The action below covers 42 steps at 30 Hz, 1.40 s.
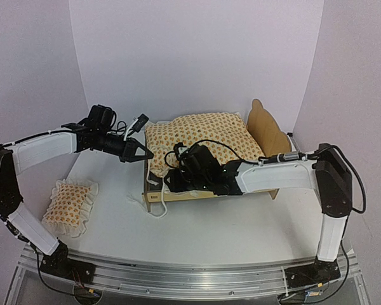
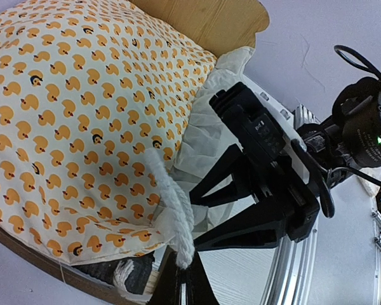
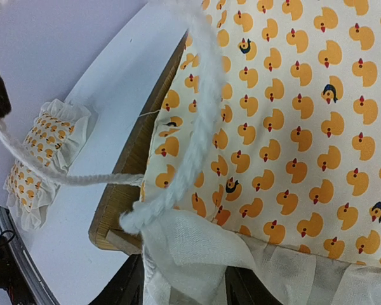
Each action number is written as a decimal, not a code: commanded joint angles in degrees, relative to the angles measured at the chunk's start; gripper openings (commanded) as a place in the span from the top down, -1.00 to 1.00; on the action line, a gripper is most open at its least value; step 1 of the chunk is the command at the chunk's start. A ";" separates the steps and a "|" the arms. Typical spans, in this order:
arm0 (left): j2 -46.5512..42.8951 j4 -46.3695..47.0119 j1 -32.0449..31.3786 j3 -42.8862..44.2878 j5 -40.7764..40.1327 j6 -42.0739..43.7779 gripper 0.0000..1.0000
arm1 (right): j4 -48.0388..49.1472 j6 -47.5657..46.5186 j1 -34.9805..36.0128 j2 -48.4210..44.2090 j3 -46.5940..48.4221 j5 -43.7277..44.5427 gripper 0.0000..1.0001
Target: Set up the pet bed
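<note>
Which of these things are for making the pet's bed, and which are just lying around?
For the job: pet bed; duck cushion lying in it; white tie cord.
Just lying around: small matching pillow, alone on the table, untouched, though it probably goes on the bed later.

Left arm jaws closed; right arm jaws part open.
</note>
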 commanded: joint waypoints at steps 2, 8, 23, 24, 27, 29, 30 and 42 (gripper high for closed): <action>-1.40 -3.90 -0.65 4.57 5.00 -4.24 1.00 | -1.75 -1.49 0.12 -2.13 1.17 1.08 0.13; -3.33 -5.11 -1.07 3.78 6.66 -6.67 1.00 | -3.40 -1.42 0.09 -1.35 1.42 1.35 0.13; -1.82 -0.93 -2.44 0.25 3.25 -4.34 1.00 | -4.25 -1.46 0.12 -1.49 1.24 1.57 0.13; -1.51 -0.09 -2.45 0.00 2.43 -4.38 1.00 | -4.35 -1.49 0.09 -1.56 1.22 1.72 0.13; -0.62 1.74 -2.46 -0.14 0.98 -4.11 1.00 | -4.37 -1.41 0.05 -1.82 1.11 1.92 0.13; -0.05 2.40 -2.46 -0.26 1.10 -4.02 1.00 | -4.37 -1.28 0.12 -1.74 1.13 1.91 0.14; 0.18 2.69 -2.46 -0.56 1.47 -4.01 1.00 | -4.39 -1.25 0.10 -1.70 1.14 1.85 0.14; 1.07 9.89 -2.98 -3.82 2.44 -9.93 1.00 | -4.48 -1.21 0.12 -1.36 1.39 2.42 0.14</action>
